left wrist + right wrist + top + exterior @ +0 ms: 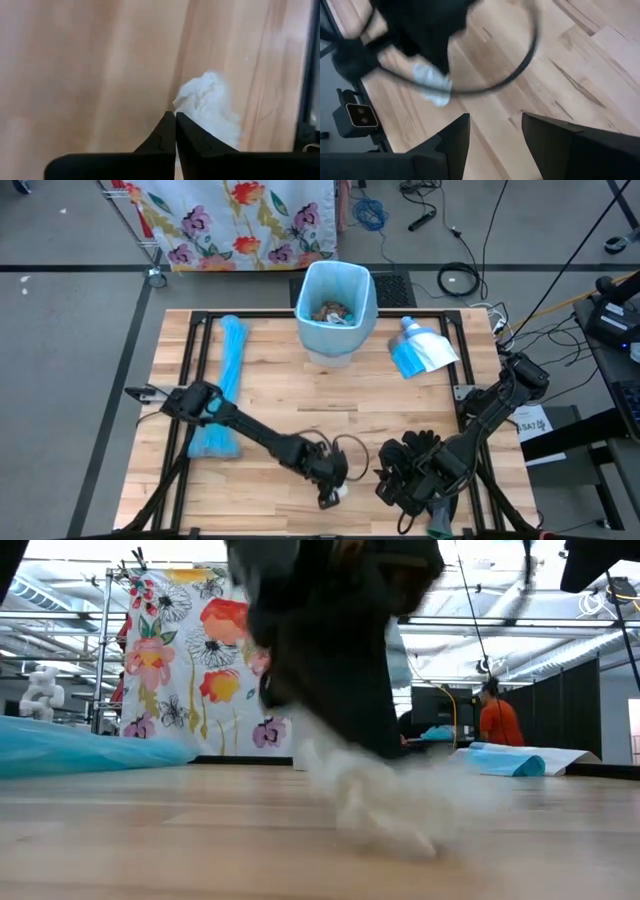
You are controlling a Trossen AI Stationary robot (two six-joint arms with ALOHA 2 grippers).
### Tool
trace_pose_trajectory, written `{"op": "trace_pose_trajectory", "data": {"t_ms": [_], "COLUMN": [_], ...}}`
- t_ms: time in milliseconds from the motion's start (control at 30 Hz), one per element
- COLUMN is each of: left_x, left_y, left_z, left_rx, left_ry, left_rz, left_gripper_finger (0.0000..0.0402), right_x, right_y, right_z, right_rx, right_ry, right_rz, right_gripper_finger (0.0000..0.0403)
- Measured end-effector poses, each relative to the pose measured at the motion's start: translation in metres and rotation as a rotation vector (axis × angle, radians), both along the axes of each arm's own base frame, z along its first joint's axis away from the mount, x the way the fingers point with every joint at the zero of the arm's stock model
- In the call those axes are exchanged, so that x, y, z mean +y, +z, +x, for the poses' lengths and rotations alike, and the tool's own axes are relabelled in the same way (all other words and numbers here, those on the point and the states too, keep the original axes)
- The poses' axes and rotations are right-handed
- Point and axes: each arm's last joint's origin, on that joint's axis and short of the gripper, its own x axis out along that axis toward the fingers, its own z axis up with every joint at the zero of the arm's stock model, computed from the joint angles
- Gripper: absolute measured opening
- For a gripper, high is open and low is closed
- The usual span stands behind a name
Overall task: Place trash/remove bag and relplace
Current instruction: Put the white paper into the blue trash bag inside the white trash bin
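A: Left wrist view first: the white tissue wad (210, 112) lies on the table (75, 75) right at the fingertips, near the front edge and well apart from the bin (335, 308).

B: What could go wrong?

A: My guess is a thin pinch. The left gripper (175, 131) has its fingers pressed together with no gap, and the wad bulges beside and past the tips, not clearly between them. If only a fringe is caught, it could tear or drop on the lift.

B: So is it holding the wad?

A: Touching it for certain; I can't tell whether it truly has it. The low view shows the wad (385, 800) smeared under the dark gripper.

B: And the other arm?

A: The right gripper (495, 135) waits nearby with fingers spread, empty, over bare wood.
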Motion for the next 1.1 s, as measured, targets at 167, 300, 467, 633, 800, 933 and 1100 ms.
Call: {"op": "trace_pose_trajectory", "data": {"t_ms": [167, 300, 467, 633, 800, 933, 1100], "left_x": [0.035, 0.066, 0.111, 0.163, 0.218, 0.261, 0.306], "left_y": [0.054, 0.095, 0.157, 0.207, 0.243, 0.255, 0.261], "left_z": [-0.009, -0.020, -0.042, -0.070, -0.100, -0.117, -0.131], "left_rx": [-0.064, -0.132, -0.284, -0.432, -0.536, -0.586, -0.638], "left_ry": [0.005, 0.040, 0.105, 0.181, 0.291, 0.363, 0.392], "left_rz": [0.100, 0.169, 0.226, 0.289, 0.393, 0.429, 0.436], "left_gripper_finger": [0.0003, 0.0002, 0.0001, 0.0001, 0.0000, 0.0000, 0.0000], "right_x": [-0.002, -0.005, -0.013, -0.028, -0.049, -0.073, -0.109], "right_y": [0.000, 0.000, -0.001, -0.001, 0.001, 0.002, 0.003], "right_z": [0.001, 0.004, 0.011, 0.024, 0.042, 0.059, 0.076], "right_rx": [-0.002, -0.006, -0.003, -0.011, -0.022, -0.020, -0.006], "right_ry": [-0.028, -0.067, -0.100, -0.123, -0.123, -0.115, -0.124], "right_rz": [0.012, 0.021, 0.020, 0.012, -0.006, -0.014, -0.018], "right_gripper_finger": [0.0171, 0.0171, 0.0171, 0.0171, 0.0171, 0.0171, 0.0171]}}
